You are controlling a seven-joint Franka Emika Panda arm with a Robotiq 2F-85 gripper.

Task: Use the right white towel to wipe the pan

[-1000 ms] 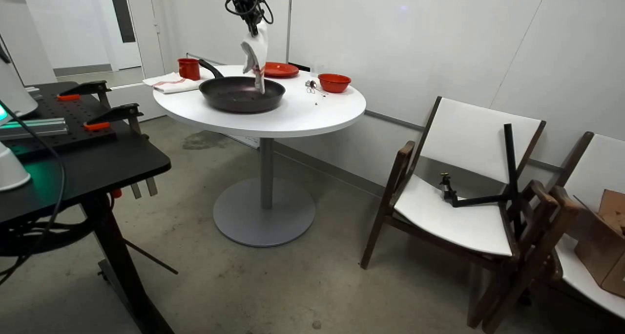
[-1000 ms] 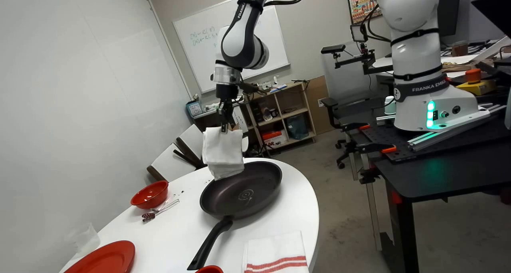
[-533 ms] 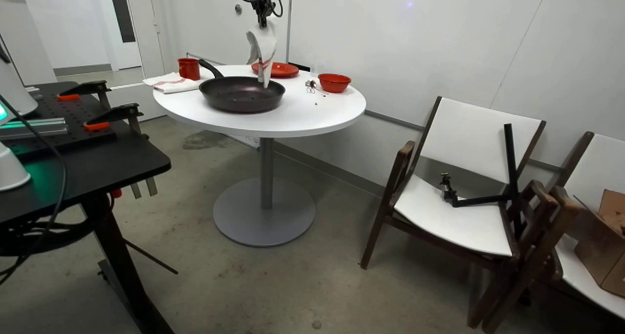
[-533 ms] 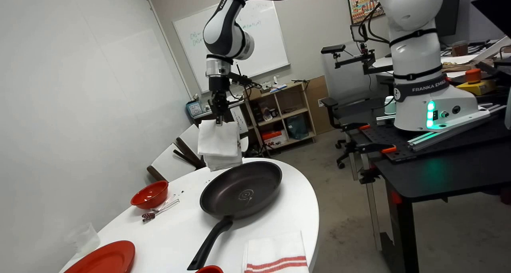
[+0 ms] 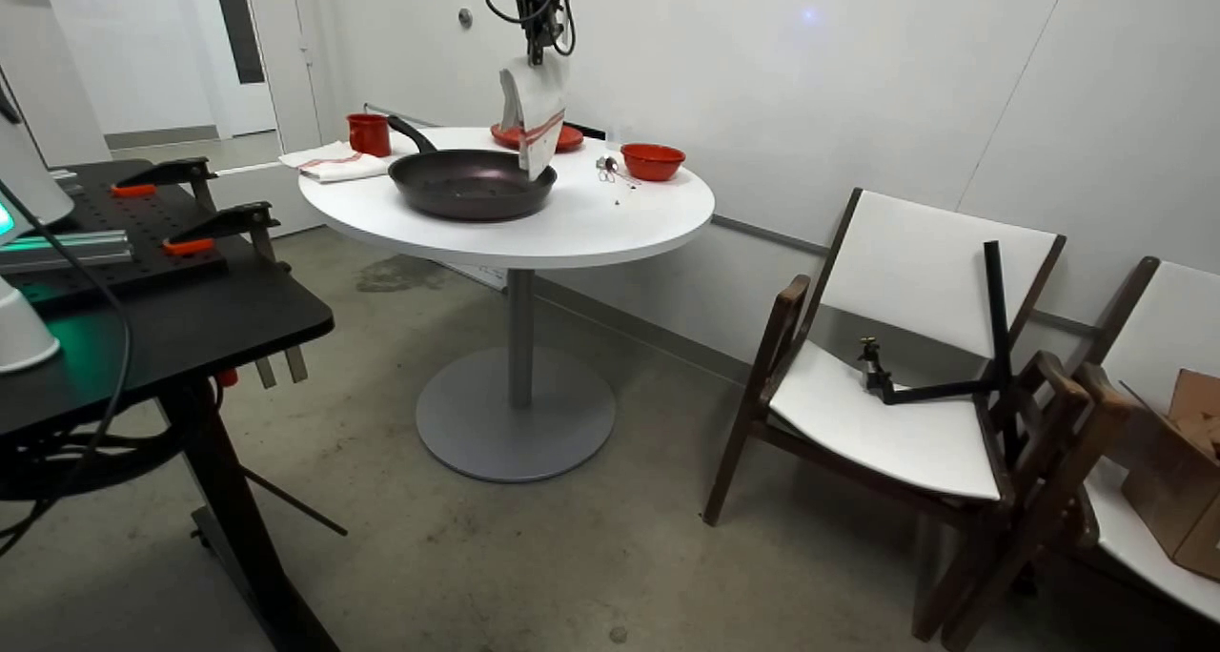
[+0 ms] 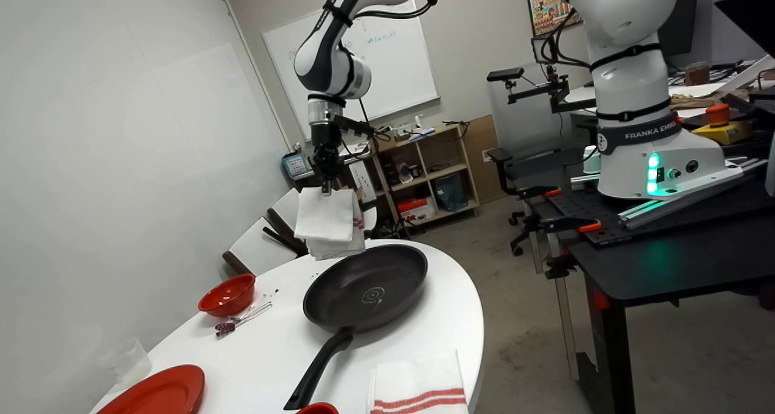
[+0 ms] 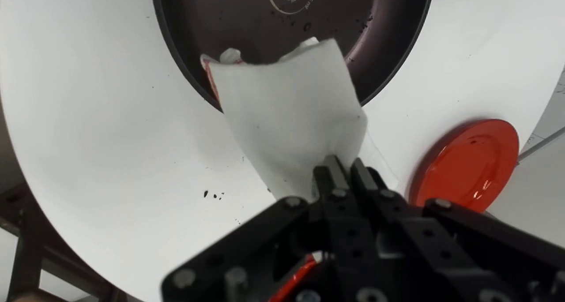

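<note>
On the round white table (image 5: 620, 223) sat the pan (image 6: 366, 293); over its edge, away from the handle (image 6: 316, 368), hung the white towel (image 6: 325, 217), top pinched in the gripper (image 7: 345, 165). Couldn't tell if its lower end touched the pan. Folded red-striped cloth (image 5: 334, 162) lay near the handle. Red plate (image 7: 468, 165), then red bowl (image 5: 653, 163), sat well apart from that cloth; red mug (image 5: 369, 136) stood just beside it. Dark specks (image 7: 205, 194) dotted both table and pan.
</note>
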